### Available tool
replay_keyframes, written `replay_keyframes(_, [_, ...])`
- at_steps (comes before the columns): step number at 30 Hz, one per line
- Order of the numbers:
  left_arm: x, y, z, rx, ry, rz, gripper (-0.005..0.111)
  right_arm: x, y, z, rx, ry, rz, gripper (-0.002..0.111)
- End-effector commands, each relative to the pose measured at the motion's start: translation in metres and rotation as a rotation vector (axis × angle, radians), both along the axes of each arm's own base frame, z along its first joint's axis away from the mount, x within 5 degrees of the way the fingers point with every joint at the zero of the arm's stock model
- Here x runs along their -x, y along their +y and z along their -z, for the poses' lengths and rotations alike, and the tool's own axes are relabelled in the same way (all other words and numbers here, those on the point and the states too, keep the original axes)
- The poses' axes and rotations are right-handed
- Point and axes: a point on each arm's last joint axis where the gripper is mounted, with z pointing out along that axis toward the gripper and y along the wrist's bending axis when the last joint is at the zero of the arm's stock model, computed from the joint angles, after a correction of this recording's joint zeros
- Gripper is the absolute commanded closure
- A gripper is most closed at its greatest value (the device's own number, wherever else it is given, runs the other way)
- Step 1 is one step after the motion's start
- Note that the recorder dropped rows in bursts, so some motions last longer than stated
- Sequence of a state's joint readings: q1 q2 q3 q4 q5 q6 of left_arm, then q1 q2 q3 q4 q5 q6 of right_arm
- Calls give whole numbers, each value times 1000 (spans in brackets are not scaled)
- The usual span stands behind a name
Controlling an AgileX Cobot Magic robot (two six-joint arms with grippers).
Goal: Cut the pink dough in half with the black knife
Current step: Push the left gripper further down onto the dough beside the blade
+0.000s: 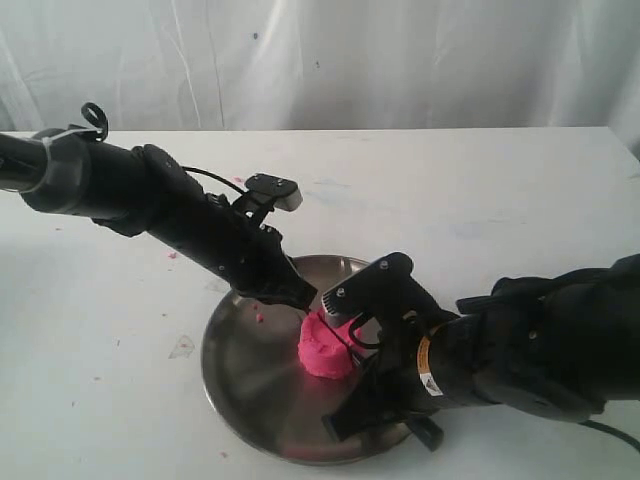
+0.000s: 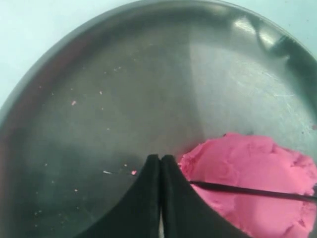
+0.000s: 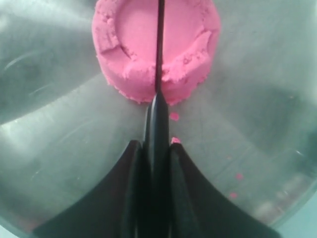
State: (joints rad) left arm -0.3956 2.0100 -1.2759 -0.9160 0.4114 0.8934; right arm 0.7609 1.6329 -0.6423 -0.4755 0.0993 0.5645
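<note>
Right tool (image 3: 156, 145) clamps the black knife (image 3: 158, 106) by its handle, the blade lying edge-down across the middle of the pink dough (image 3: 124, 39) (one round lump, on the steel plate (image 1: 232, 385) near its centre). Left tool (image 2: 160, 166), pinched together on nothing, hangs low just beside the dough. Plate rests on the white counter (image 1: 480, 200).

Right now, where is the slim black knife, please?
In the right wrist view, the right gripper holds the black knife, blade across the round pink dough on the steel plate.

Pink dough (image 3: 131, 39), black knife (image 3: 158, 124) (matte), silver plate (image 1: 240, 370).
</note>
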Motion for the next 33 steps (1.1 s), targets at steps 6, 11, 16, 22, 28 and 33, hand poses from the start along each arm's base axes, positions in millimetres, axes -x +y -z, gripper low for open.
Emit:
replay_keyframes(6, [5, -7, 0, 16, 26, 31, 107, 0, -1, -6, -12, -28, -18, 108])
replay_keyframes(11, [5, -7, 0, 16, 27, 32, 107, 0, -1, -6, -12, -28, -18, 108])
replay_keyframes(16, [5, -7, 0, 17, 29, 33, 107, -1, 0, 1, 2, -10, -19, 108])
replay_keyframes(22, [5, -7, 0, 17, 29, 33, 107, -1, 0, 6, 9, 1, -22, 108])
replay_keyframes(28, [6, -7, 0, 18, 32, 36, 107, -1, 0, 7, 13, 3, -20, 108])
replay_keyframes(33, [7, -8, 0, 22, 43, 46, 107, -1, 0, 7, 13, 3, -20, 108])
